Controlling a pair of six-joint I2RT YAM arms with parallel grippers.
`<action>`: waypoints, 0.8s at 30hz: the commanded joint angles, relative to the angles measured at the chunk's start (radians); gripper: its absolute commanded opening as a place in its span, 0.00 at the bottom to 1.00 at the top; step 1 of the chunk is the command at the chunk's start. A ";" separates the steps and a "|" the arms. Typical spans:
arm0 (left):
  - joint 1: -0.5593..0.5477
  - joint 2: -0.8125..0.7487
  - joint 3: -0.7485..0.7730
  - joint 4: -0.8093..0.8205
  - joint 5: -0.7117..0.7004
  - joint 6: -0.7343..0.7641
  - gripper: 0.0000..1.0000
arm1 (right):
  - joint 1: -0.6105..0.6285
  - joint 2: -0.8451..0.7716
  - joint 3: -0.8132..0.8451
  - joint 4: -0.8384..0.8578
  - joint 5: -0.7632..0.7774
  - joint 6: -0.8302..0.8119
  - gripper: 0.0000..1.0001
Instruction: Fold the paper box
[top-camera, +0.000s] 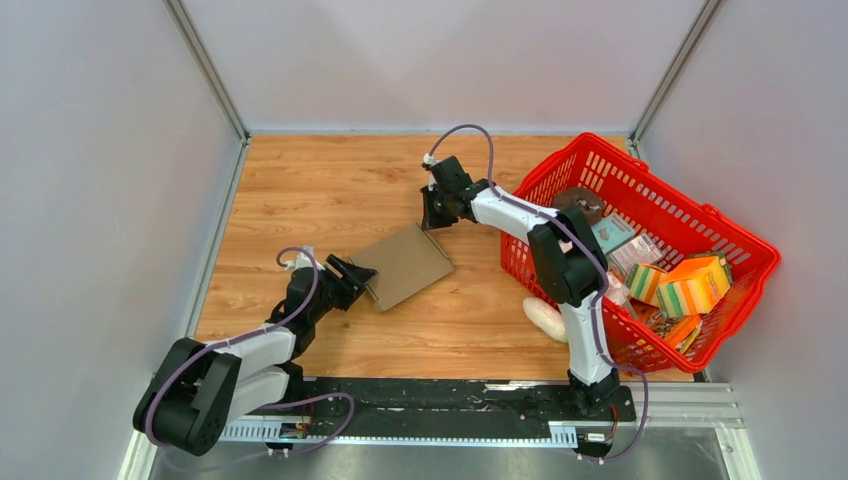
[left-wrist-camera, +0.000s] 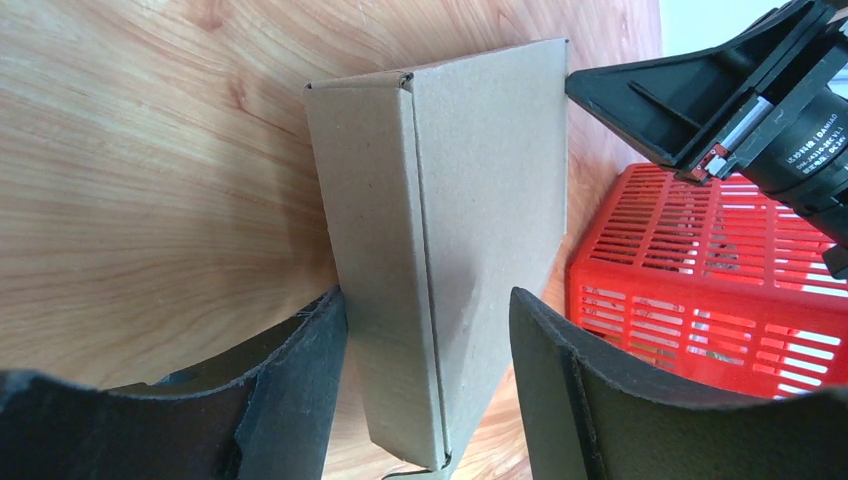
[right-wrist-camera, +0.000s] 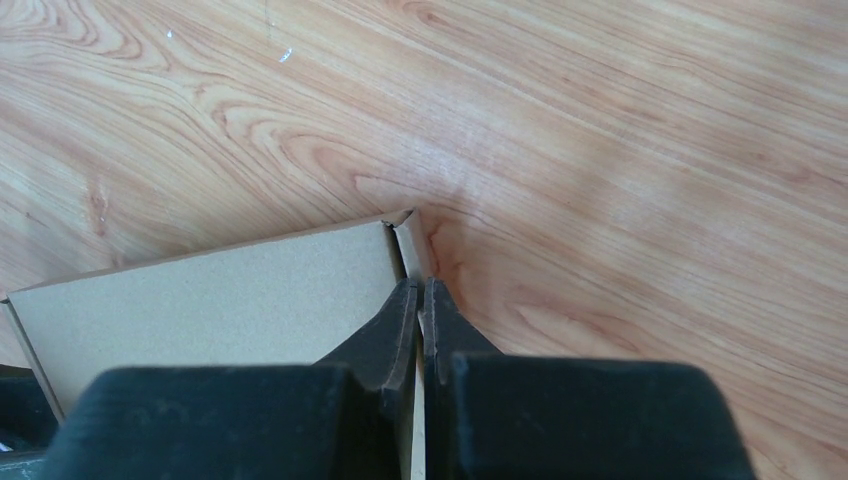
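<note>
Brown cardboard marks the paper box (top-camera: 408, 265), a small flat rectangle lying at an angle near the middle of the wooden surface (top-camera: 320, 190), between the two arms. In the top view the left hand (top-camera: 362, 278) sits at the box's lower-left end. Its wrist view shows the fingers (left-wrist-camera: 300, 380) spread wide on either side of that end of the box (left-wrist-camera: 450, 230); one pad meets the narrow side wall, and whether the other touches it cannot be told. The right hand (top-camera: 432, 215) is at the box's upper corner. Its own camera shows the hand (right-wrist-camera: 420, 300) with its fingers pressed together and a thin strip of cardboard between them, at the corner of the box (right-wrist-camera: 220, 300). A red plastic basket (top-camera: 720, 225) of colourful items stands at the right of the frame, with a small white packet (top-camera: 545, 318) just beside its lower-left wall.
</note>
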 joint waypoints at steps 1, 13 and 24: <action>-0.024 0.019 0.034 0.069 -0.028 -0.030 0.68 | -0.031 0.023 -0.010 -0.010 0.022 0.002 0.03; -0.070 0.093 0.047 0.164 -0.060 -0.061 0.52 | -0.034 0.011 -0.016 0.006 -0.014 0.011 0.05; -0.069 -0.175 0.048 -0.160 -0.115 -0.040 0.35 | 0.009 -0.158 -0.108 0.107 -0.057 -0.029 0.46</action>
